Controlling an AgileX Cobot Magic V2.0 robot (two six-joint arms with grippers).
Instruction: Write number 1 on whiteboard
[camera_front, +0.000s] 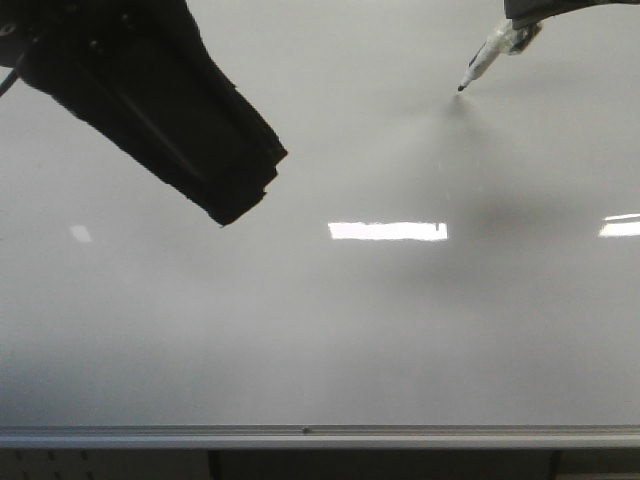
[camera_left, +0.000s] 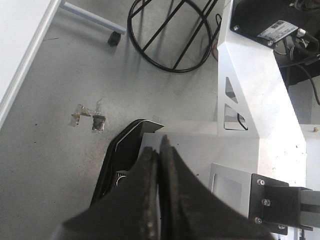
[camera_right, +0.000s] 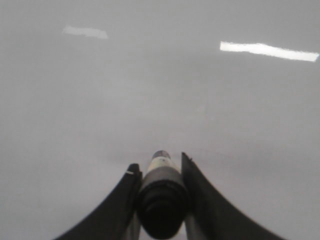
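Note:
The whiteboard is glossy pale grey and fills the front view, with a silver frame strip along its near edge. No number 1 shows on it. At the far right, my right gripper is shut on a marker with a white barrel. The marker's dark tip points down at the board; contact cannot be told. The right wrist view shows the marker clamped in the right gripper above the bare whiteboard. My left gripper hangs over the board's far left, shut and empty.
Bright rectangular light reflections lie on the board's middle and right edge. In the left wrist view I see the grey floor, a black wire stand, a wheeled table leg and the white robot base.

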